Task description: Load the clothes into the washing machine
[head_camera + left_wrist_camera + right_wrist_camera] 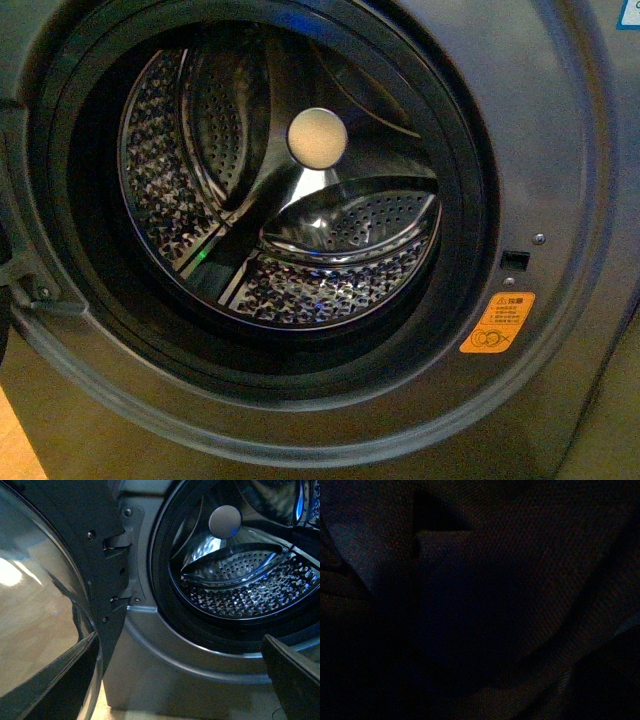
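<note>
A dark grey washing machine [560,150] filled the view, with tan floor [15,440] at its foot. The left fingers [75,685] stood spread wide and empty, facing the porthole, probably waiting clear of it. The door [40,605] stood open beside them. The steel drum [300,290] lay empty, with no clothes showing. The right wrist view was dark, so the right fingers went unseen.

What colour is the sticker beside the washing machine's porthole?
The sticker is orange with dark print; the front view shows it best.

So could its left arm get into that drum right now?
Probably yes: the door is swung open, the drum looks empty, and the left gripper hangs open facing the opening with nothing between.
</note>
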Action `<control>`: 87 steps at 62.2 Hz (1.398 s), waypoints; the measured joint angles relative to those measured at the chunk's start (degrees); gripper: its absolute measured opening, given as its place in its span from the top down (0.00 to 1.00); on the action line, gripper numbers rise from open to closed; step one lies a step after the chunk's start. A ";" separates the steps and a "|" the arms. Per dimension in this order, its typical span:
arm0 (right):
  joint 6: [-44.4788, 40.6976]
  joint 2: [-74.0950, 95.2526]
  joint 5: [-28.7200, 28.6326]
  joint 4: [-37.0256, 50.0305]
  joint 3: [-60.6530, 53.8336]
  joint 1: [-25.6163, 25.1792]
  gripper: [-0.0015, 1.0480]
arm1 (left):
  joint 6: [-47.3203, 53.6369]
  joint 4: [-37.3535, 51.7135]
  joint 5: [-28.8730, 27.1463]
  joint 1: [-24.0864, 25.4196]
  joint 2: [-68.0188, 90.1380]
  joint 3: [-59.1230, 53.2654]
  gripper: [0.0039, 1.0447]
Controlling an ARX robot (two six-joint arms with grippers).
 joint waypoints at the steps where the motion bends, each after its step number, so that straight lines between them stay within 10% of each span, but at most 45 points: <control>1: 0.02 0.17 -0.07 0.00 0.15 -0.02 0.07 | 0.00 0.00 0.00 0.00 0.00 0.00 0.06; 47: 1.66 9.25 -1.92 -2.80 9.05 -1.03 0.07 | 0.00 0.00 0.00 0.00 0.00 0.00 0.06; 87: 7.61 -4.17 -6.29 14.16 -8.02 1.29 0.91 | 0.00 0.00 0.00 0.00 0.00 0.00 0.06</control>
